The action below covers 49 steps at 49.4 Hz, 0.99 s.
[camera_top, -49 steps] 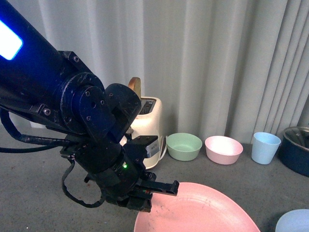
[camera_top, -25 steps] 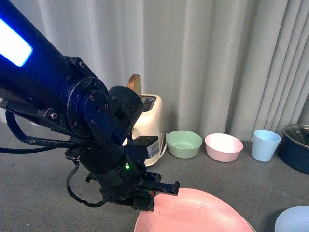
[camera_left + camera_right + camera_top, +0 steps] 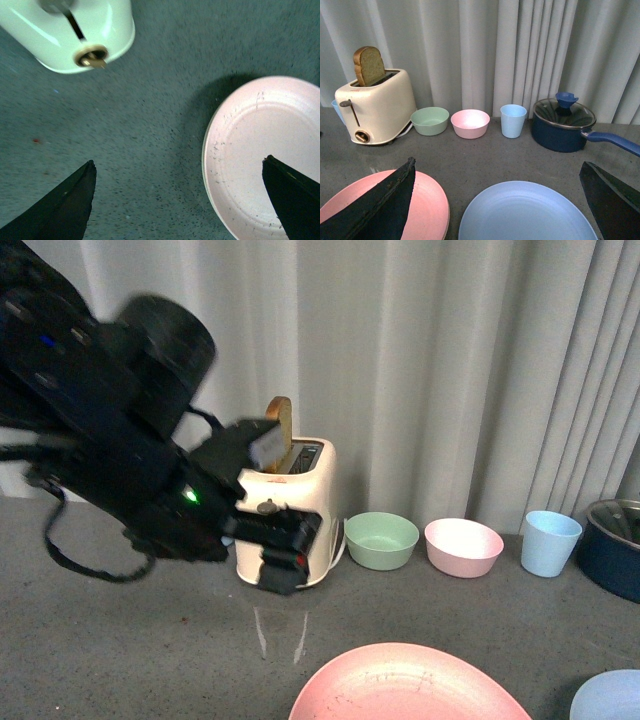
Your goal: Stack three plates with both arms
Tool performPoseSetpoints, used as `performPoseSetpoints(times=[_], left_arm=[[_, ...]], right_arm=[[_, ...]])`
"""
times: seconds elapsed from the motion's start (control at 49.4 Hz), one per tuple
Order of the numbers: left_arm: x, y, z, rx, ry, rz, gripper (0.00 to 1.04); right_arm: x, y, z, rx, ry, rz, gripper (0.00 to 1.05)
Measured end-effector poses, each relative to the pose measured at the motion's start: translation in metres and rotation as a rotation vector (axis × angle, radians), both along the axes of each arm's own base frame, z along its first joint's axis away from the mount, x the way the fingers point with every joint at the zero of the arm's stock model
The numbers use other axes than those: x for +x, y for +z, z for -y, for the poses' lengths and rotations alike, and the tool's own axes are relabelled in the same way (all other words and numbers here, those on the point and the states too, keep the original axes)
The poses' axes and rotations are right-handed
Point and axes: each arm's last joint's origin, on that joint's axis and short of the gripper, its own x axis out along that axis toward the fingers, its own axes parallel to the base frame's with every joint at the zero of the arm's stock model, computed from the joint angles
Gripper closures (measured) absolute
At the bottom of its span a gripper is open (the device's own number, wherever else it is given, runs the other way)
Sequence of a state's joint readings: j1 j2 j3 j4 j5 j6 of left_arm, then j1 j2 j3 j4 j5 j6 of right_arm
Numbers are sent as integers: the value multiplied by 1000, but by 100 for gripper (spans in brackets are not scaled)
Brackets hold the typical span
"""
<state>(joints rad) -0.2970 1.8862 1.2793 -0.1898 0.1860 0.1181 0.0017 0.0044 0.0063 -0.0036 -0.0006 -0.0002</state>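
At near edge of grey surface (image 3: 130,640): pink plate (image 3: 410,688), with light blue plate (image 3: 527,212) just beside it toward the right corner, unstacked; cream plate not seen. Stacking judged largely undone. Spread wide and empty: left gripper (image 3: 178,161), right gripper (image 3: 497,165). Far edge: toaster (image 3: 300,500) with bread slice (image 3: 369,65), green bowl (image 3: 381,540), pink bowl (image 3: 463,547), cup (image 3: 550,544), lidded pot (image 3: 563,125). Pale curtain (image 3: 450,360) behind.

The counter (image 3: 120,640) is viewed level from the front, toward the curtain (image 3: 450,370); steeply downward and close from the left wrist; low and obliquely from the right wrist. The toaster (image 3: 315,480) and pink plate (image 3: 410,690) are shared by all three.
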Motion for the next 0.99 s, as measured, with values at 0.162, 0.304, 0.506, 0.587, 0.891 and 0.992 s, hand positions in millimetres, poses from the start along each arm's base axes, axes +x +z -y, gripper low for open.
performPoseSetpoints(times=[0.162, 0.304, 0.506, 0.587, 0.891, 0.992], left_arm=[[-30, 44, -30, -9, -4, 170, 7], [-66, 70, -53, -13, -29, 276, 7], [-116, 88, -90, -11, 306, 626, 23], [-134, 81, -99, -77, 456, 759, 35], [-180, 28, -111, -139, 494, 764, 89], [-195, 18, -121, -150, 494, 770, 101]], right_arm=[[0, 0, 0, 0, 0, 0, 7], [0, 0, 0, 0, 0, 0, 7], [0, 0, 0, 0, 0, 0, 7], [0, 0, 0, 0, 0, 0, 7], [0, 0, 0, 0, 0, 0, 7], [0, 0, 0, 0, 0, 0, 7]])
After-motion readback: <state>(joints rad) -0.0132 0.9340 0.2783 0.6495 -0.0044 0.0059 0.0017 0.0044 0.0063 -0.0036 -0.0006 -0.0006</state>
